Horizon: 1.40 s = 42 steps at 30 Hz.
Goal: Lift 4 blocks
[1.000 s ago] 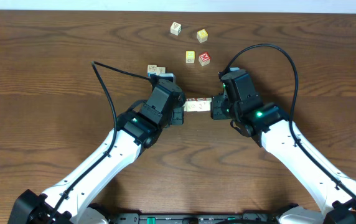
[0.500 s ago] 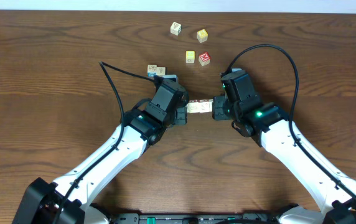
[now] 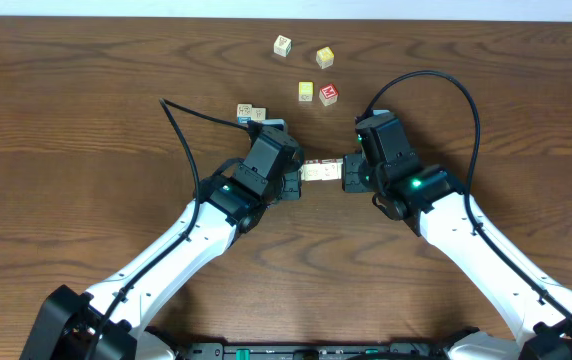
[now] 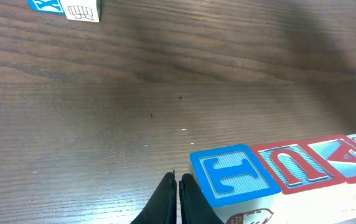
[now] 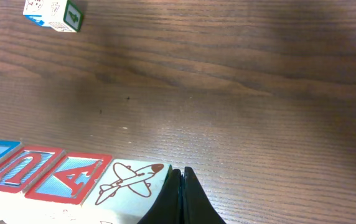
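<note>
Four blocks [image 3: 318,171] in row; six loose cubes [image 3: 306,91] elsewhere.

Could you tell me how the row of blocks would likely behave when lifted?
The row of blocks is separate cubes, apparently pressed only at its ends by the left gripper and right gripper, so it could buckle mid-row. Small and wooden-looking, probably light and stiff.
</note>
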Tool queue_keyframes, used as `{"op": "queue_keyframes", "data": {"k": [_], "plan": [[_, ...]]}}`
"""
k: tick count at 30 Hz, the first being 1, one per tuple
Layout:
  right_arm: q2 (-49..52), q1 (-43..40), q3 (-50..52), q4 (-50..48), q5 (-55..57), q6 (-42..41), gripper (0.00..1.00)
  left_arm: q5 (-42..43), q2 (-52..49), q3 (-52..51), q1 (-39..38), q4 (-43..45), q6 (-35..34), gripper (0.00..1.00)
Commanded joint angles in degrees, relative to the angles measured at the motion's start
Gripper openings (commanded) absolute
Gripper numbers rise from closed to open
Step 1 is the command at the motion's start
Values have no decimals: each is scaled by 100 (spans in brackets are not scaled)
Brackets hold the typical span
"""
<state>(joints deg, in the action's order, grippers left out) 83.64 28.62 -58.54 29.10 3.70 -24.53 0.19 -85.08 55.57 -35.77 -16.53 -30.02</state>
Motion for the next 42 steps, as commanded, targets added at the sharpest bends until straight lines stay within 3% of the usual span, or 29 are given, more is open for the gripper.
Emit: {"op": "queue_keyframes", "data": {"k": [1, 42], "plan": [[55, 511, -240, -249, -1899, -120, 1, 1602, -55, 380, -518, 341, 13, 7], [83, 179, -208, -361, -2371, -243, 1, 1860, -61, 380, -442, 551, -66, 7]]}}
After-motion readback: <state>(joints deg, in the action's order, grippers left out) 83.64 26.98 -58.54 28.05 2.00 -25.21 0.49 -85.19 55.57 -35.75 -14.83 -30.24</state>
